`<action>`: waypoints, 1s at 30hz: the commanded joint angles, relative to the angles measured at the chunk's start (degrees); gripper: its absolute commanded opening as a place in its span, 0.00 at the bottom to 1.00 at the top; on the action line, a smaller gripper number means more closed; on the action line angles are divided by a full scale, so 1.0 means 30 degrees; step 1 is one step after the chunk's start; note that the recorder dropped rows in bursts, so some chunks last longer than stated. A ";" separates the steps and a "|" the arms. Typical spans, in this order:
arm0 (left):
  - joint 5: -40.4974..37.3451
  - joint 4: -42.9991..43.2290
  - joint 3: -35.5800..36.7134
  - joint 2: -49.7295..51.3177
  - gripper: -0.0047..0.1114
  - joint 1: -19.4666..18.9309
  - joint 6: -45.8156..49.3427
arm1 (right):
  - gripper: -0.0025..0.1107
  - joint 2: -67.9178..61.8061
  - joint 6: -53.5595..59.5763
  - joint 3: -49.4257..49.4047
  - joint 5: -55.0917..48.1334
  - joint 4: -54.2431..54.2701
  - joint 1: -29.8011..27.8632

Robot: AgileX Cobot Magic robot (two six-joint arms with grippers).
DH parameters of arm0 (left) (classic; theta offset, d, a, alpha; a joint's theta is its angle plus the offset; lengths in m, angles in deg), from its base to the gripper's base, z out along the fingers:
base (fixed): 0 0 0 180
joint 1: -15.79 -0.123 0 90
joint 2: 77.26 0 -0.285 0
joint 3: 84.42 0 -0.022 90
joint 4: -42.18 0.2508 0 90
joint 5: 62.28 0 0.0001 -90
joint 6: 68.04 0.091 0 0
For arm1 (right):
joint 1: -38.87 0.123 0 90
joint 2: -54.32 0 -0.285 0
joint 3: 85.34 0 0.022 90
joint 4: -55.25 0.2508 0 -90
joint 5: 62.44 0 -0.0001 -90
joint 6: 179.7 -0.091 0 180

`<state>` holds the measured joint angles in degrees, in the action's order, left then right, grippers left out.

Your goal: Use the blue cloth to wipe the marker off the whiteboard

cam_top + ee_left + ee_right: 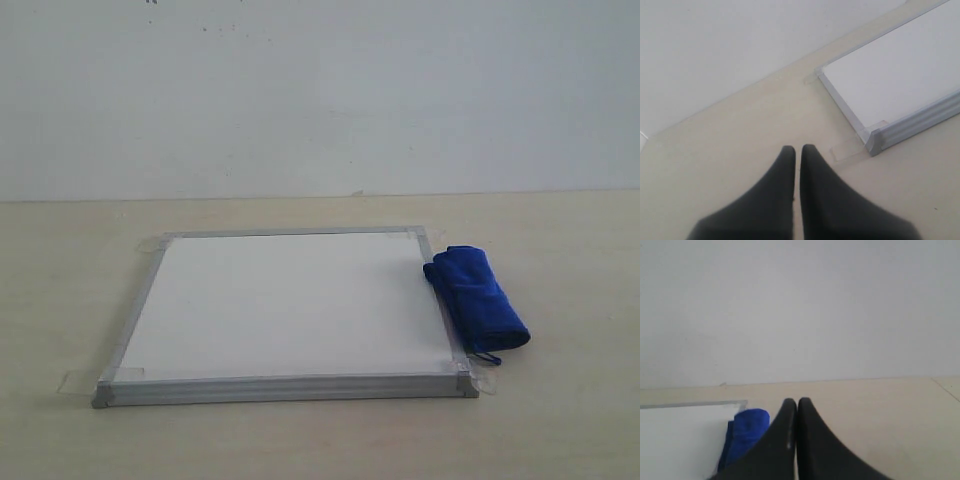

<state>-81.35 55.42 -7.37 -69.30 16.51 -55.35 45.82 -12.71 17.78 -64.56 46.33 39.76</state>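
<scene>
Lying flat on the pale worktop (560, 430), the whiteboard (290, 305) shows a plain white face inside its silver frame, with clear tape tabs (75, 382) at the corners. The blue cloth (478, 300) lies rolled on the worktop, touching the board's right frame edge, its small loop (487, 358) at the near end. The left end effector (797, 149) is clenched and empty over bare worktop near a taped corner. The right end effector (796, 401) is likewise clenched and empty, to the right of the cloth.
</scene>
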 commanded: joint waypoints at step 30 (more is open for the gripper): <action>0.0049 -0.0031 0.0056 -0.0058 0.07 -0.0047 0.0100 | 0.02 0.0236 0.4518 -0.0112 -0.5512 0.4088 -0.0123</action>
<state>-81.35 55.42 -7.37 -69.30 16.51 -55.35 46.21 0.30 17.39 -81.24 58.43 39.53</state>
